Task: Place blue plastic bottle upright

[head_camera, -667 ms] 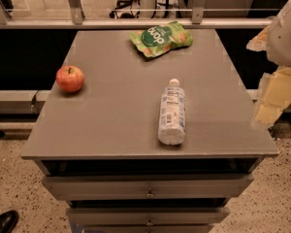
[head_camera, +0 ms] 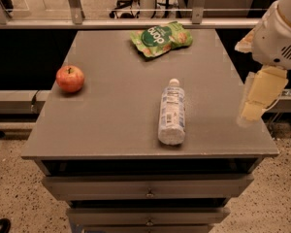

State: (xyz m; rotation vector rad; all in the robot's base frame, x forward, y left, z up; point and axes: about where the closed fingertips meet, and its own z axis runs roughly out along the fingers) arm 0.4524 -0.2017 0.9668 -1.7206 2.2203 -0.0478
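Observation:
The blue plastic bottle (head_camera: 172, 111) lies on its side on the grey table top (head_camera: 116, 106), right of centre. Its white cap points to the far side and its base points to the front edge. It is clear and bluish with a white printed label. My gripper (head_camera: 250, 111) hangs from the white arm over the table's right edge, to the right of the bottle and apart from it. It holds nothing that I can see.
A red apple (head_camera: 70, 78) sits near the table's left edge. A green snack bag (head_camera: 160, 39) lies at the far middle. Drawers (head_camera: 148, 191) are below the front edge. A railing runs behind the table.
The gripper has shifted a little to the left, toward the table. The bottle, apple and bag have not moved.

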